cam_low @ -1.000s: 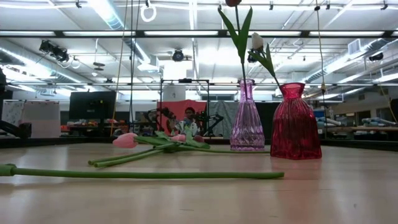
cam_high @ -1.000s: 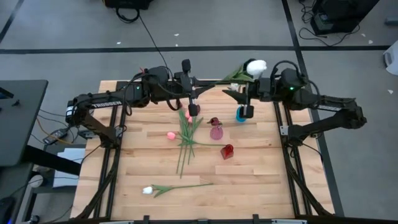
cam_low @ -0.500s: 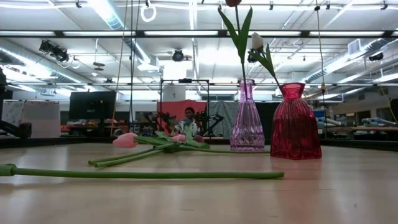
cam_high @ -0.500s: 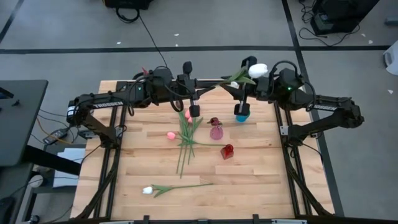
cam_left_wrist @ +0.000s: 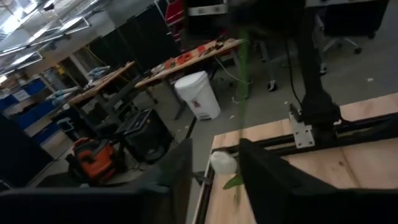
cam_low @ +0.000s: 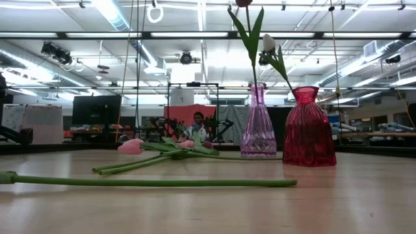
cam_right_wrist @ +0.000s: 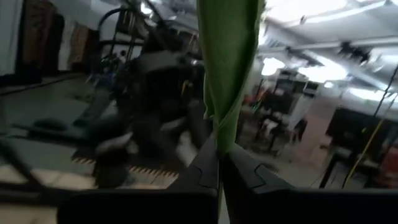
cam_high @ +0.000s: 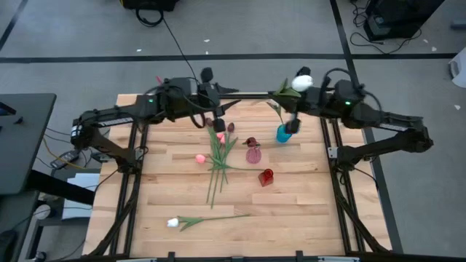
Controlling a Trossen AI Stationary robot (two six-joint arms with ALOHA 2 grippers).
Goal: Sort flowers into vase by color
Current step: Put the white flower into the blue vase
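Note:
My right gripper [cam_high: 293,124] [cam_right_wrist: 219,162] is shut on a white tulip [cam_high: 302,81] beside the blue vase [cam_high: 282,134] at the far right. My left gripper [cam_high: 218,122] [cam_left_wrist: 216,149] hovers open at the far end of a pile of tulips [cam_high: 218,154] lying flat on the table. A maroon head [cam_high: 231,127] lies right beside it. The pink vase [cam_high: 253,153] [cam_low: 258,123] holds a maroon tulip [cam_low: 252,39]. The red vase [cam_high: 266,177] [cam_low: 309,127] stands nearer. The blue vase is hidden in the low view. My right gripper pinches the white tulip's green stem and leaf [cam_right_wrist: 219,142] between its two fingers. The leaf [cam_right_wrist: 227,56] rises straight above the fingertips. The stem's lower end [cam_high: 281,120] reaches toward my left gripper. My left gripper: a blurred green stem [cam_left_wrist: 242,68] passes before its open fingers; whether it touches them I cannot tell.
Another white tulip [cam_high: 173,223] lies alone near the front edge, its stem [cam_low: 149,182] running toward the right. A pink head [cam_high: 199,158] [cam_low: 132,146] lies left of the pile. Bare wood lies at the near right. A person shows in the room beyond.
My left gripper has opened and drawn back toward the table's far left; a maroon head now shows on the pile where it stood. My right gripper has shifted slightly toward the right edge and shut on the white tulip's stem, whose head has moved with it.

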